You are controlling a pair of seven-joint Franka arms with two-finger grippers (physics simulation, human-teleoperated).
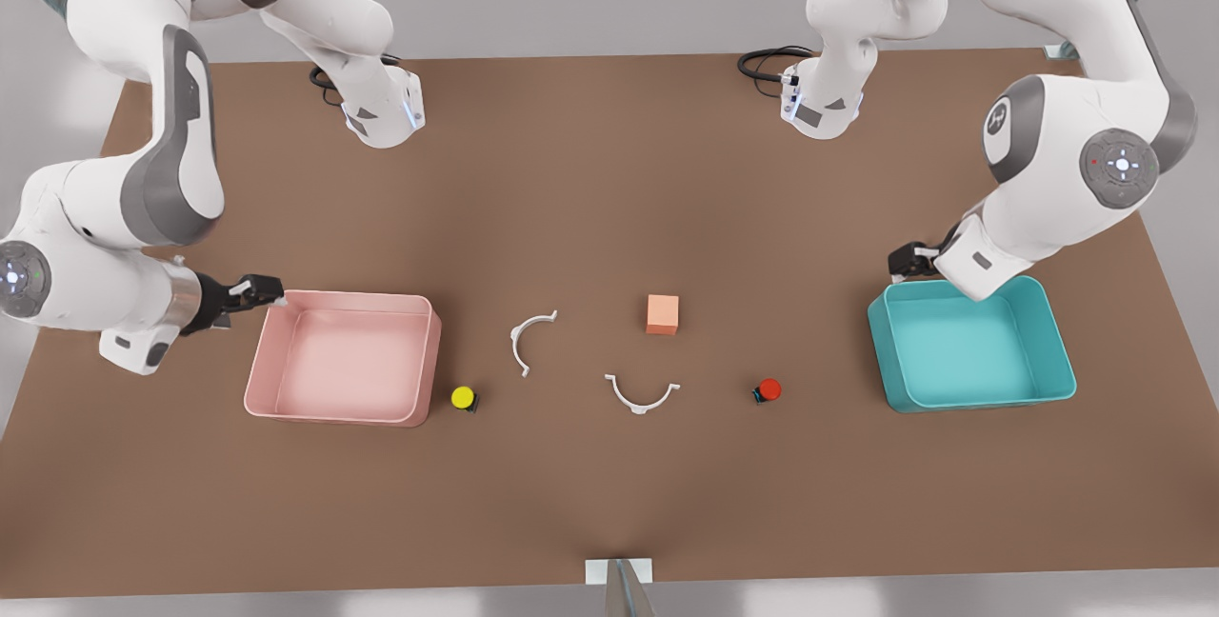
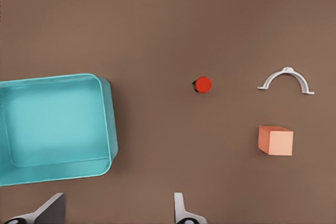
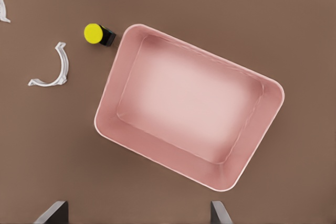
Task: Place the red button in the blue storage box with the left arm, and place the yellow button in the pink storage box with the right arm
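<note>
Right claw [image 1: 271,294]: at the front view's far left, hovering just outside the pink storage box's far corner; its fingers [image 3: 55,211] stand spread apart, gripping nothing.
Pink storage box [image 1: 286,406]: on the brown surface [image 1: 590,493], nothing in it.
Yellow button [image 1: 463,397]: on the surface just beside the pink storage box, toward the centre, lying outside it.
White curved clips: one [image 1: 529,333] right of the yellow button, another [image 1: 642,395] further along; neither belongs to the task.
Orange-pink cube [image 1: 662,314]: near mid-surface, apart from everything else.
Red button [image 1: 768,390]: on the surface between the cube and the blue storage box, well apart from the box.
Blue storage box [image 1: 981,402]: at the front view's right, nothing in it.
Left claw [image 1: 905,265]: above the far corner of the blue storage box; fingers [image 2: 181,211] released and wide, holding nothing.
Step in hand: by my judgement the very start, as neither button is picked up yet.
Next move: each claw must travel toward the centre, line up over its own button, descend and close on the small cap and base.
</note>
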